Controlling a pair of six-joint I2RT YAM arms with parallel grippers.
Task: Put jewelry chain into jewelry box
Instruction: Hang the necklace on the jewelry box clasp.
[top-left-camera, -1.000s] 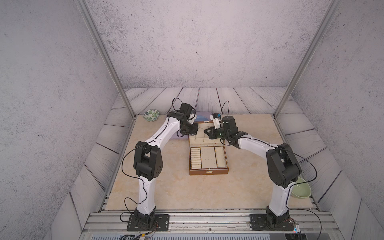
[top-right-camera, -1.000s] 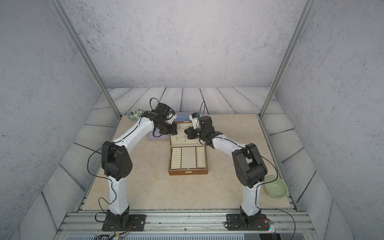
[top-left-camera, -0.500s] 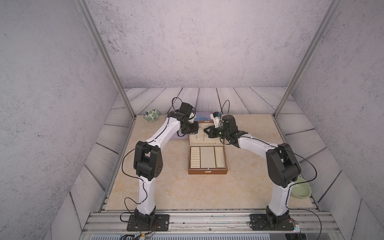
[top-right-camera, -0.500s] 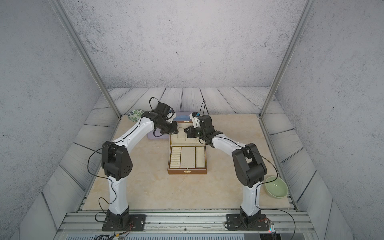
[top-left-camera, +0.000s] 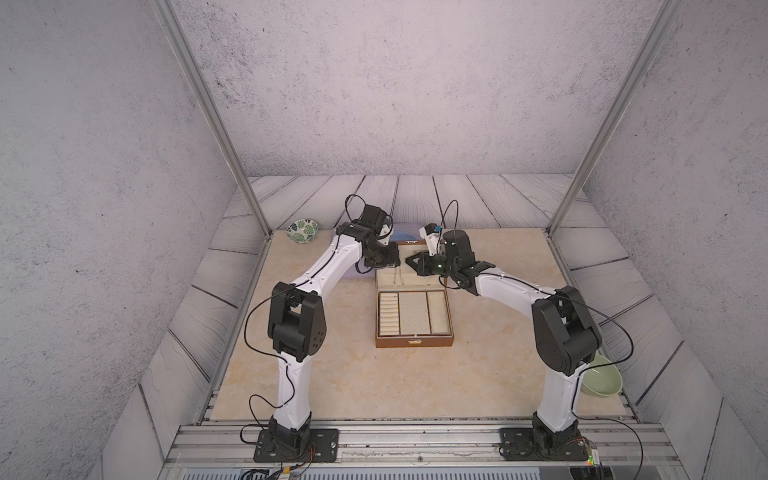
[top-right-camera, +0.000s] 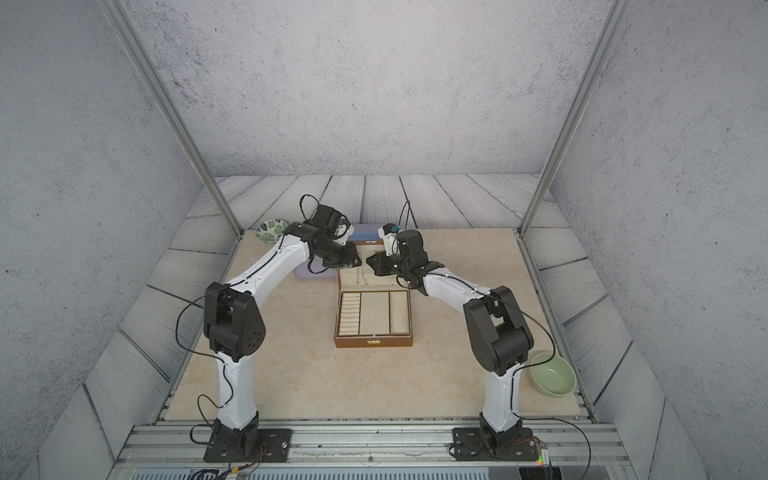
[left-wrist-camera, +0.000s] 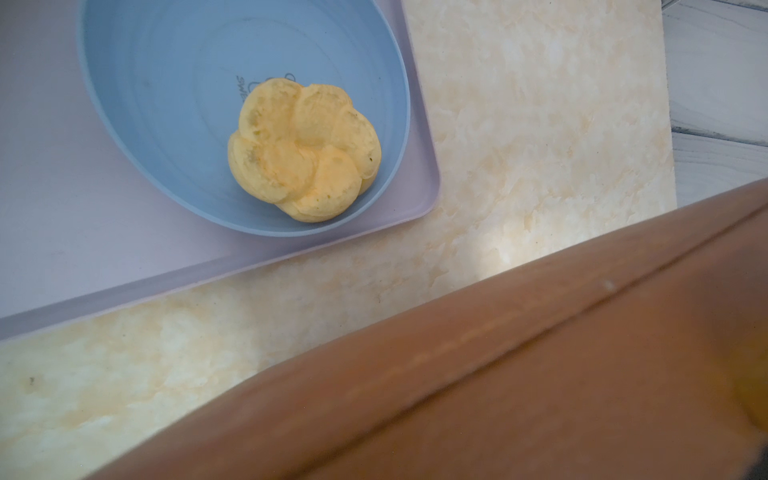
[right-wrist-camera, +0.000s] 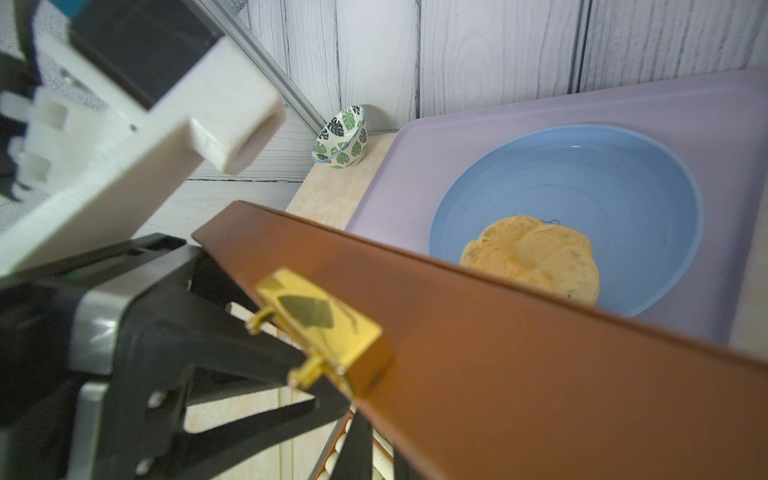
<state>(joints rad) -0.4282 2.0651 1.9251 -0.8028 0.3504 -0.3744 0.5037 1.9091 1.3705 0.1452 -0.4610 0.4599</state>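
Note:
The brown jewelry box (top-left-camera: 413, 341) (top-right-camera: 374, 342) lies open mid-table, its cream compartments showing and its lid upright at the back. Thin pale strands that look like the jewelry chain (top-left-camera: 397, 277) (top-right-camera: 360, 276) hang against the lid's inner face. My left gripper (top-left-camera: 390, 262) (top-right-camera: 352, 261) is at the lid's top left corner, and my right gripper (top-left-camera: 410, 262) (top-right-camera: 370, 263) at its top edge beside it. The right wrist view shows the lid's brown rim with its gold clasp (right-wrist-camera: 320, 320) and the left gripper's black fingers (right-wrist-camera: 216, 336) against it. How wide my left gripper's jaws stand is unclear; my right gripper's stand only slightly open.
Behind the box lies a lilac tray (left-wrist-camera: 83, 232) (right-wrist-camera: 540, 124) holding a blue bowl (left-wrist-camera: 166, 104) (right-wrist-camera: 582, 187) with a yellow bun (left-wrist-camera: 303, 153). A leaf-patterned bowl (top-left-camera: 302, 231) sits at the back left corner, a green bowl (top-right-camera: 552, 374) by the right arm's base.
Both arms stay at the lid's top edge in nearly the same pose. The box has shifted very slightly to the left.

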